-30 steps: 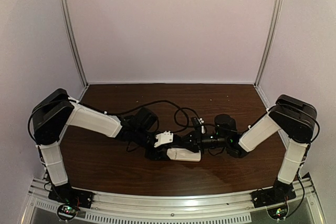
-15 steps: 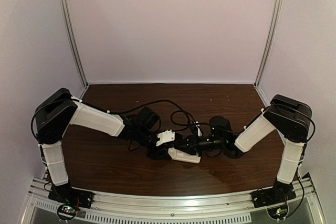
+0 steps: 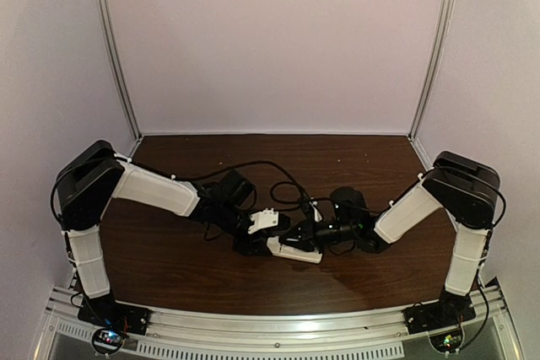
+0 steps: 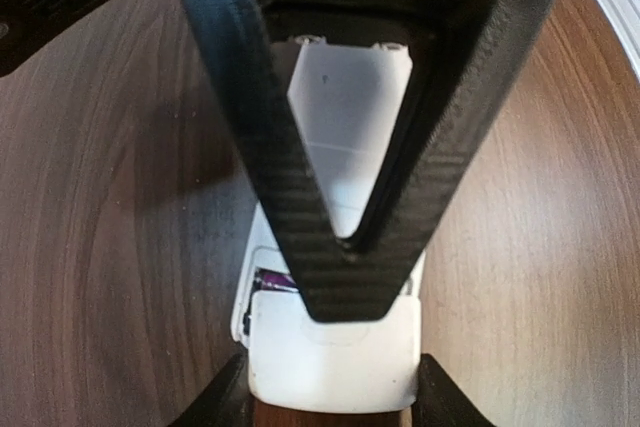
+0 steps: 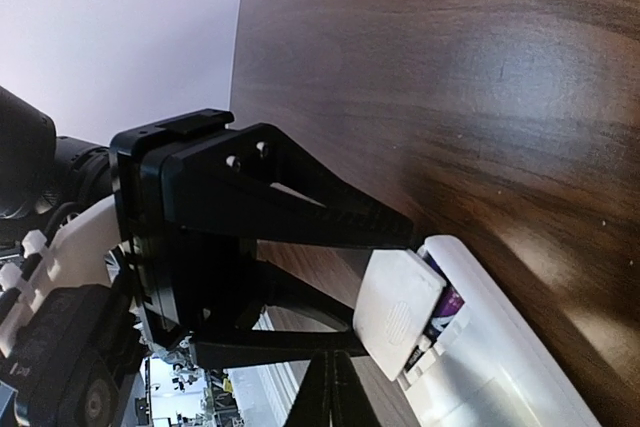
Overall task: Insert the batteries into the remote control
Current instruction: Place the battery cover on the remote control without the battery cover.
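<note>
Left gripper (image 4: 332, 402) clamps the battery cover (image 4: 350, 127); right gripper (image 4: 335, 292) — closed tight — should seat the battery cover (image 5: 400, 312) squarely over the batteries (image 4: 275, 282).

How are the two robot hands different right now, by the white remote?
The left gripper has its fingers apart, clamping the battery cover by its sides; the right gripper is pinched shut and holds nothing. The left gripper sits around the battery cover, while the right gripper only points its tip at its back. Both are black, two-fingered, and meet there.
</note>
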